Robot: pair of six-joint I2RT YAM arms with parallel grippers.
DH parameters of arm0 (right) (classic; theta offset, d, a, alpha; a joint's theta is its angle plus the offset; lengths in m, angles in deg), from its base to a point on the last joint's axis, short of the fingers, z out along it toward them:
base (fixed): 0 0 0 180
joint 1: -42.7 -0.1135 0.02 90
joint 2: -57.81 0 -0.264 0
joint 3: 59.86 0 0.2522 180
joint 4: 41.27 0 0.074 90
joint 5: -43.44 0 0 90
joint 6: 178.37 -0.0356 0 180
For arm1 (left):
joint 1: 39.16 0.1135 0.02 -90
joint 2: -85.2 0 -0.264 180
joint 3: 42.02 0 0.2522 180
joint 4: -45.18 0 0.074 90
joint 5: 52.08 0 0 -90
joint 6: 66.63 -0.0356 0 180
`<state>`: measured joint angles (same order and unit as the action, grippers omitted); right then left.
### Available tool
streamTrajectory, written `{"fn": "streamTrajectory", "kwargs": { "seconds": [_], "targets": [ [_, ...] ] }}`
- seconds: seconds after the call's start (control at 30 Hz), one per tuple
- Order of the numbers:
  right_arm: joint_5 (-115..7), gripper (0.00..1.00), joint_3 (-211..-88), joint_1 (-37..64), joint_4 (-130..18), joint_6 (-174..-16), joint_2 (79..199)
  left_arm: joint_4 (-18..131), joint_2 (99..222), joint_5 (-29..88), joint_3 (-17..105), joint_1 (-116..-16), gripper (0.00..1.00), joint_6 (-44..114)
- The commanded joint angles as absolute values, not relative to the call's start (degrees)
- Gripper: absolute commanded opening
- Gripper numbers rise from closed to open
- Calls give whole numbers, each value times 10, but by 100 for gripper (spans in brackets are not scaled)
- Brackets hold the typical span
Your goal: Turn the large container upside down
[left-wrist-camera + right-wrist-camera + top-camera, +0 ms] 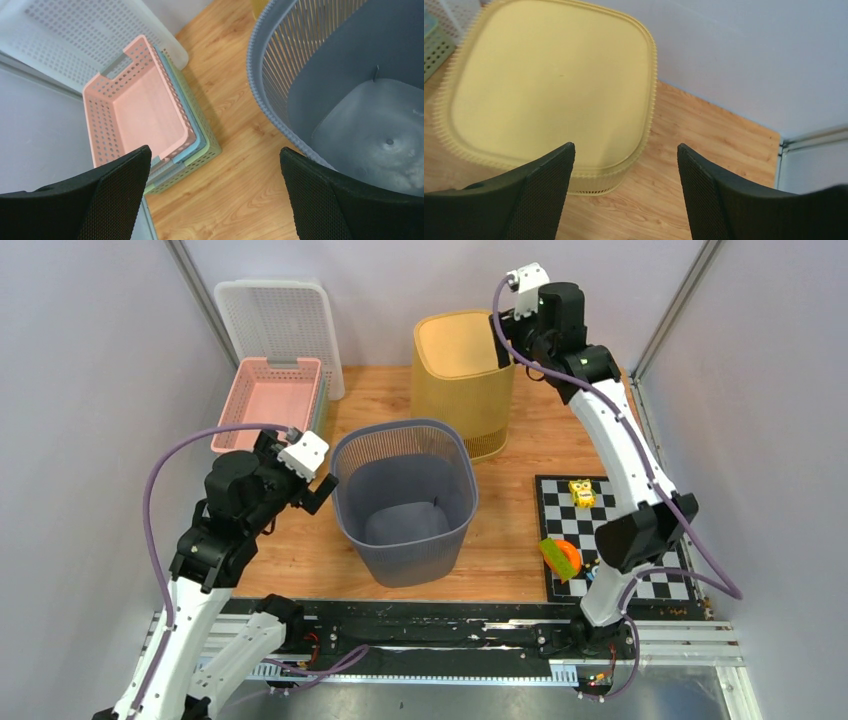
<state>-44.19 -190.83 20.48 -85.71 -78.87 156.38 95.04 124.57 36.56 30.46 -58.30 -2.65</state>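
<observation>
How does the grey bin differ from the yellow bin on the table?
Colour: the grey bin is blue-grey, the yellow bin mustard yellow. Pose: the grey bin stands upright, mouth up; the yellow bin is upside down, closed base up. Place: in the top view the yellow bin stands behind the grey bin, a little to the right. Both are rounded squares with slatted walls.

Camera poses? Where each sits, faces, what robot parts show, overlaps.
Top external: above, behind the bases, looking down at the wooden table; left arm and right arm show.
Left wrist: wrist-mounted, faces down past open left tool at pink perforated baskets, upright grey slatted plastic bin.
Right wrist: wrist-mounted, faces down past open right tool onto inverted yellow slatted plastic bin.
Shared: grey bin, top and left wrist; yellow bin, top and right wrist.
</observation>
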Motion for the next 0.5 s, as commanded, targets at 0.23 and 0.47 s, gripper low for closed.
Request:
{"fn": "streamTrajectory", "kwargs": {
  "seconds": [0.23, 0.47],
  "targets": [
    [-577, 70, -1909, 298, -827, -915, 1640, 951, 1239, 318, 285, -580, 100, -24],
    [-582, 60, -1905, 303, -821, -943, 1664, 946, 1242, 314, 274, -580, 100, -21]
  ]
}}
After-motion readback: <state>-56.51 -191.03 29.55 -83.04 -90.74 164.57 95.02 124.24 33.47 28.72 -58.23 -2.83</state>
